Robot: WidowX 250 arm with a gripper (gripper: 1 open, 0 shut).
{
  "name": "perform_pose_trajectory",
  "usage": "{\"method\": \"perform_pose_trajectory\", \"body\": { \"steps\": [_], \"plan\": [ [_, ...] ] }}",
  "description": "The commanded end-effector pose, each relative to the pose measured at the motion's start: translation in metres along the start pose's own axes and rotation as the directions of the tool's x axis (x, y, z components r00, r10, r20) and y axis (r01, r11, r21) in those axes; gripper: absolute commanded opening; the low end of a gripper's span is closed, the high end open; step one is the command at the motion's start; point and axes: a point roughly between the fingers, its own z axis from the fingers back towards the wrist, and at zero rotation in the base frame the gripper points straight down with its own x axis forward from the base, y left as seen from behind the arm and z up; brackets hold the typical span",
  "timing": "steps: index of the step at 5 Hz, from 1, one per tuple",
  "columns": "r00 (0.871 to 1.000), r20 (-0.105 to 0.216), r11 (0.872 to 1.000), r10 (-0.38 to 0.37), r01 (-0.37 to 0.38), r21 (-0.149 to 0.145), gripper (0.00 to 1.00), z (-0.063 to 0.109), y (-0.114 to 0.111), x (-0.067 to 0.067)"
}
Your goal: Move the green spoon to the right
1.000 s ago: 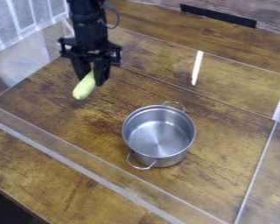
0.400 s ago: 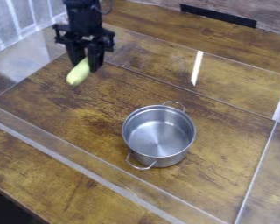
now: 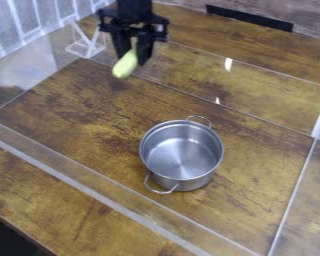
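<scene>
One black end effector (image 3: 132,49) hangs at the far side of the wooden surface (image 3: 83,120), pointing down, its fingers pinched on the green spoon (image 3: 125,66). Only the spoon's yellow-green handle shows, dangling tilted just below the fingers and clear of the surface; its metal bowl is hidden between them. Well below and to the right of the end effector, nearer the camera, stands a round steel pot (image 3: 183,152), upright and empty.

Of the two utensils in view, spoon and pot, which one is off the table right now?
The green spoon: it hangs from the shut gripper above the wood. The steel pot stands on the table, untouched, nearer the camera.
</scene>
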Motion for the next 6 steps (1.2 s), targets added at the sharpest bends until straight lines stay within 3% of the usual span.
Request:
{"method": "perform_pose_trajectory", "body": {
  "steps": [1,3,4,6],
  "plan": [
    [0.996,0.079,0.999,-0.035,0.035,-0.003,0.0,0.033,-0.021,0.012],
    [0.983,0.068,0.985,-0.172,0.174,-0.018,0.0,0.04,-0.057,0.016],
    [0.969,0.056,0.97,-0.24,0.242,-0.023,0.0,0.031,-0.076,0.02],
    [0.946,0.004,0.946,-0.324,0.324,-0.025,0.0,-0.005,-0.097,0.027]
  ]
}}
